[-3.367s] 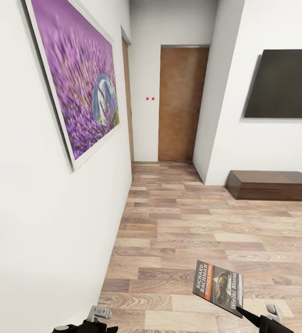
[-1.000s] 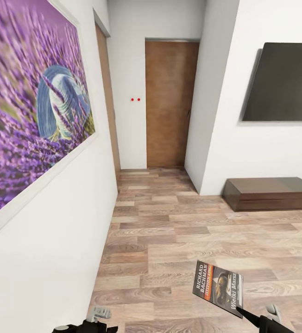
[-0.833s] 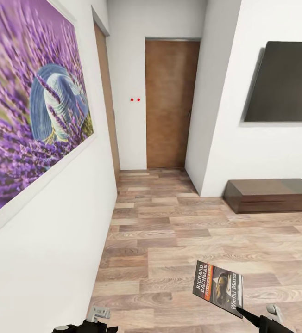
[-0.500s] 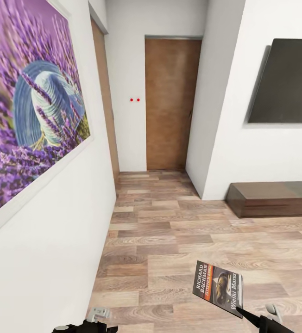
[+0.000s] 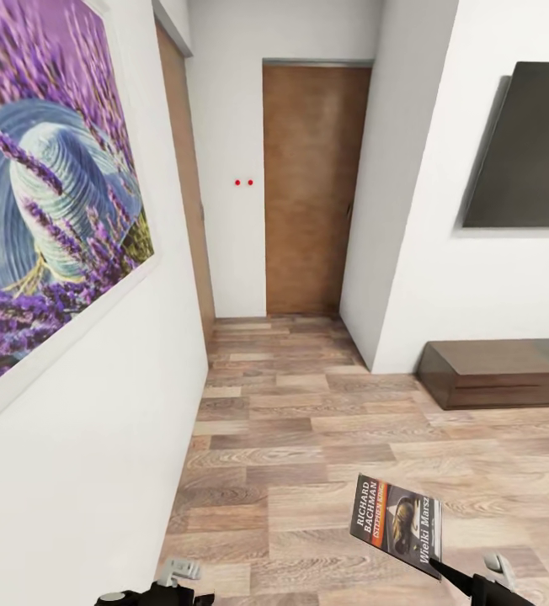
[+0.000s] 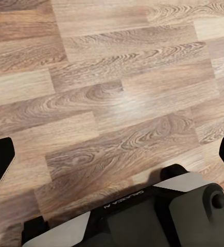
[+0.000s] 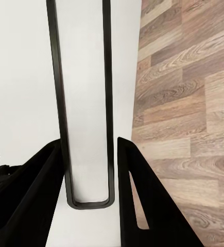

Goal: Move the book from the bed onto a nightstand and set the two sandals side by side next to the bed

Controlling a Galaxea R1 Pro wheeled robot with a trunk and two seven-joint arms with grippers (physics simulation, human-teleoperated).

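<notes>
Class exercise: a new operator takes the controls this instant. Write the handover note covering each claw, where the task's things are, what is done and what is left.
Right claw: shut on the book, carried cover-up over the plank floor.
Left claw: open, holding nothing, pointed at the floor.
Surroundings: white wall with a purple picture to the left, brown door ahead, long low cabinet to the right.
Done: book picked up.
Left: set the book on a nightstand, then lay both sandals side by side next to the bed.

The robot is rolling forward along the hallway wall: the lavender picture [image 5: 47, 210] is looming larger, the door [image 5: 312, 185] nearing, the cabinet [image 5: 498, 370] sliding rightward.
</notes>
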